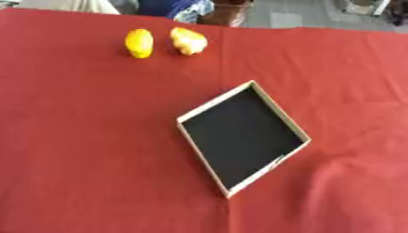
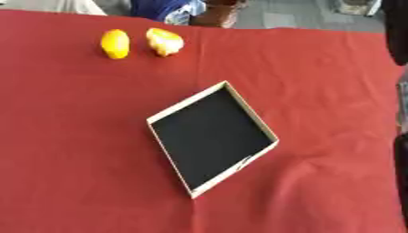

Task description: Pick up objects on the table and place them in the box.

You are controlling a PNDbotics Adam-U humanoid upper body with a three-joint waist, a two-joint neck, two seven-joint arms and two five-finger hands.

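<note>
So far nothing is in the box (image 1: 201, 112). From the left eye, it sits askew near the middle of the red cloth (image 1: 79, 150), a shallow tray with a pale rim and a dark, bare floor, one corner pointing toward the robot. Two yellow fruits lie well beyond it, near the far left of the table: a lemon (image 1: 139, 43), and just beside it to the right a pear (image 1: 188, 41) with a paler, blotched skin. They look apart, though only narrowly. No hand shows in this view. From the right eye, the same layout appears shifted left, and a dark shape (image 2: 396, 32) runs down the right edge from the top corner, with another dark bit lower on that edge. It is probably the right arm, but no fingers can be made out, so I cannot tell whether that hand is spread or curled. The left hand is out of sight. By my judgement the task stands at its first step, before any reach. The next move calls for a long reach across the cloth to one fruit, likely the pear as the nearer to the box, closing round it without nudging the lemon.
</note>
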